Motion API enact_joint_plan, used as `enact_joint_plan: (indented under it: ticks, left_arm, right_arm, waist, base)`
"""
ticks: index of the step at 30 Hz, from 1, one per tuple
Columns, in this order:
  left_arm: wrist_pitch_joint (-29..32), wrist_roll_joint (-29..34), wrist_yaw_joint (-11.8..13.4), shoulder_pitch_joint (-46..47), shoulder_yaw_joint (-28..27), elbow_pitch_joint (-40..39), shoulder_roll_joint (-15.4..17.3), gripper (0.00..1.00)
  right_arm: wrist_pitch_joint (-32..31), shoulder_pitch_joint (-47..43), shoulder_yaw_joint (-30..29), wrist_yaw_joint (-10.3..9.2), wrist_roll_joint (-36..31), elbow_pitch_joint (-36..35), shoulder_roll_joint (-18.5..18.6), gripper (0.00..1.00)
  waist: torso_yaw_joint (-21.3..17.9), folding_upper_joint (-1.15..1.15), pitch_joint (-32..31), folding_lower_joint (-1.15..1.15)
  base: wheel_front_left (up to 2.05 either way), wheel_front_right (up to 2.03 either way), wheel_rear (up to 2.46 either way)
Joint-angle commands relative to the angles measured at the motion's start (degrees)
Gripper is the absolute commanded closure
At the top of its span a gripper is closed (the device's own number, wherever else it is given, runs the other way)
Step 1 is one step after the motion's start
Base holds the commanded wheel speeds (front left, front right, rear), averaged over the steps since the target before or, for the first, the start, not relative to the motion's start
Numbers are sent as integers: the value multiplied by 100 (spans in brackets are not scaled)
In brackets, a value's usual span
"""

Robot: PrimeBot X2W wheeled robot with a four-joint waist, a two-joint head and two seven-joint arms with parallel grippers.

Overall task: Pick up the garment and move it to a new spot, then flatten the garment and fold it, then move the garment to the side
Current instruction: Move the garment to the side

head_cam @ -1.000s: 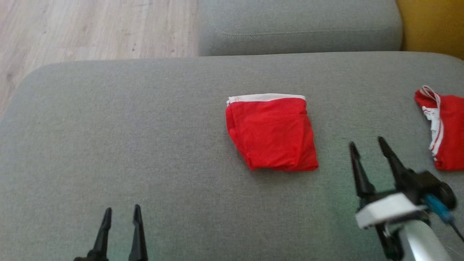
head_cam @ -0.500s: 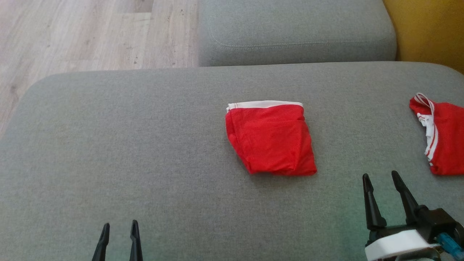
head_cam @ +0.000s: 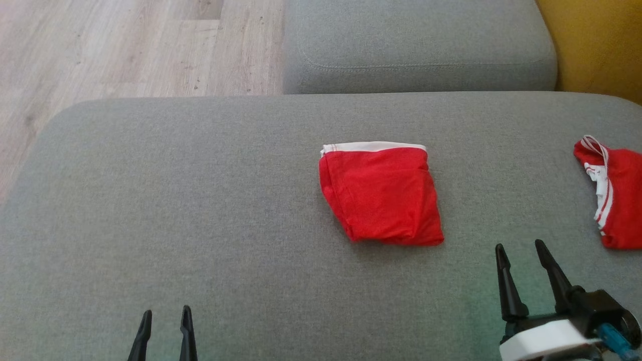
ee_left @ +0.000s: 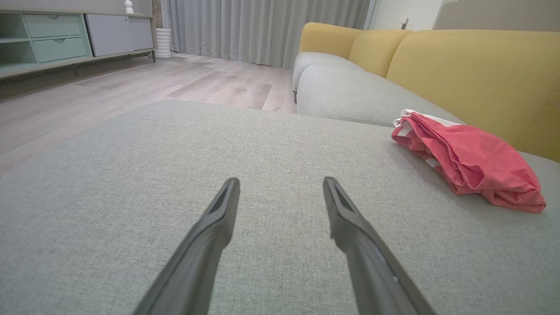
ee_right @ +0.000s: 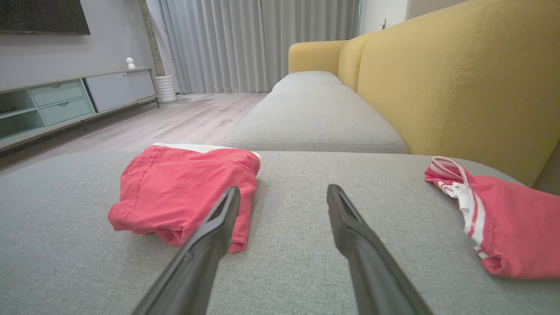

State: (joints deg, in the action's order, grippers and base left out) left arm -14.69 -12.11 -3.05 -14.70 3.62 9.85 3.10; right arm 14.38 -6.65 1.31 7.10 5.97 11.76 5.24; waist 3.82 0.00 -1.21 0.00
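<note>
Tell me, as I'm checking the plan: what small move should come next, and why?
Probably ease the right gripper forward and left toward the near right corner of the folded garment. It lies folded in the middle of the grey cushion, not yet moved aside; both grippers are open and empty, and the right one is nearer than the left gripper.

I see one wide grey cushion point(head_cam: 175, 200) carrying everything. A red garment point(head_cam: 381, 195) lies folded flat on it, with its white waistband along the far edge. Well to the right of that garment, a second red piece point(head_cam: 619, 200) with white stripes lies bunched on the same cushion. The two do not touch, and grey fabric shows between them.
</note>
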Motion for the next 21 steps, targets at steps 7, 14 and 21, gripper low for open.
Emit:
enact_joint_plan:
  ticks: [7,14,21]
  left_arm:
    - [-30,-14,-20,88,-179,-155,-23,0]
    - [-30,-5,-29,148,-115,-161,-23,0]
    - [-30,-44,-60,473,102,-152,-23,0]
  right_arm:
    - [62,193,122,39,109,-102,-24,0]
    - [-567,1104,111,39,904,81,-45,0]
    - [-2860,2573,-1,39,1816,389,114,0]
  waist:
    - [-24,0,18,0]
    - [-43,0,189,0]
    - [242,0,626,0]
  base:
    - [0,0,0]
    - [0,0,0]
    - [0,0,0]
